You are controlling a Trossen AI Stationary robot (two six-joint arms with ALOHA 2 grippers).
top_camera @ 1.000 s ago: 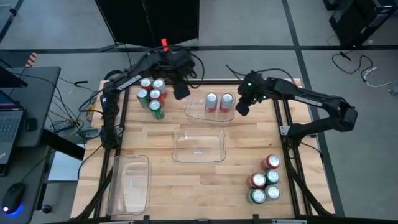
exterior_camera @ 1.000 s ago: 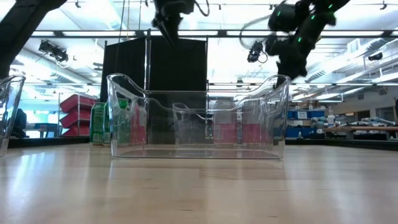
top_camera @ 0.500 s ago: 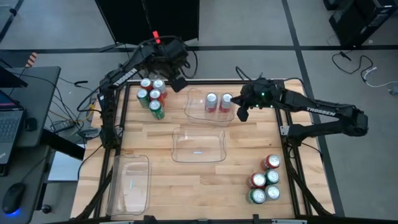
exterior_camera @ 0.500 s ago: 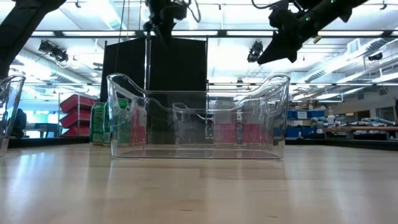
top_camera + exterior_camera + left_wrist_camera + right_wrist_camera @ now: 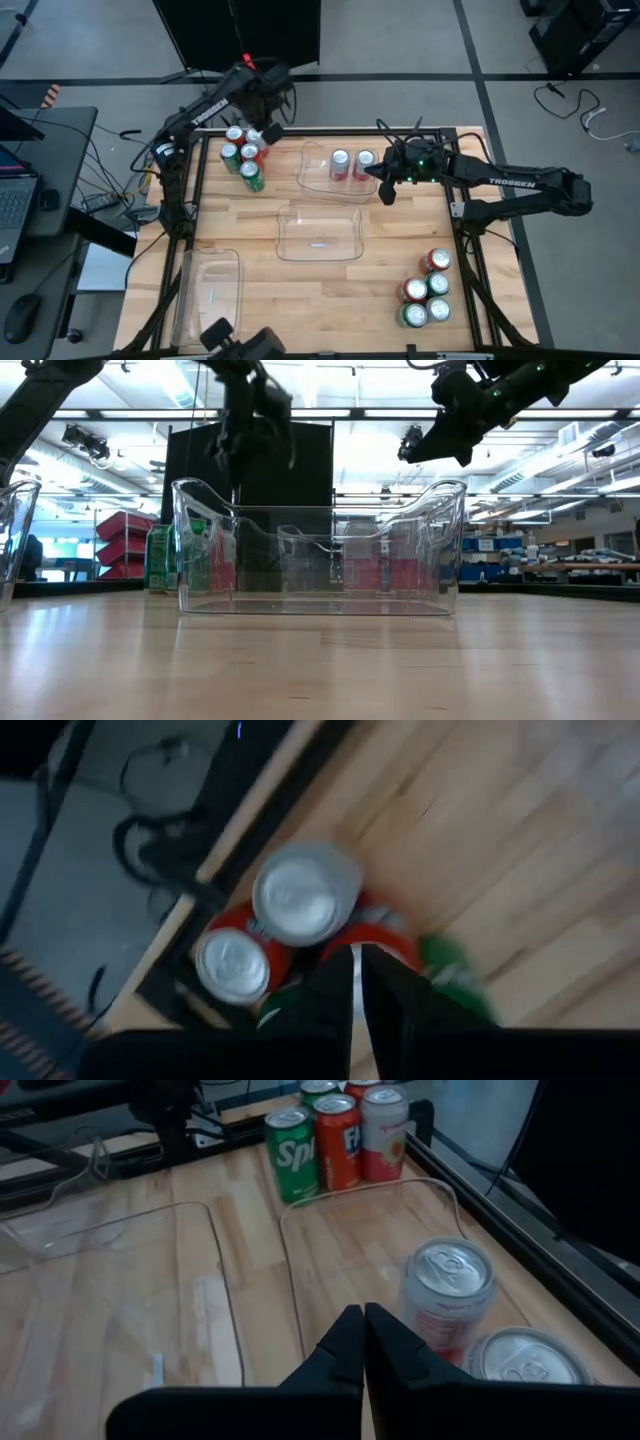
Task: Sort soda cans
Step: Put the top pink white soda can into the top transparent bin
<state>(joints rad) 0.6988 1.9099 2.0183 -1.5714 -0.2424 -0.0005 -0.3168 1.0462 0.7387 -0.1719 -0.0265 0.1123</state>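
Left gripper (image 5: pixel 268 131), fingers closed and empty, hangs over round, silver-topped cans (image 5: pixel 245 155); right gripper (image 5: pixel 386 188) closed beside the clear plastic bin (image 5: pixel 312 178).

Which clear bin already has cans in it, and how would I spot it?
On the wooden table stand three clear bins. The one you want is the far bin, midway between the two robot arms. Unlike the other two, it holds two silver-white and red cans.

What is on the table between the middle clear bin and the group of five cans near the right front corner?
Only bare wood, seen in the high view, between the middle bin and the five cans.
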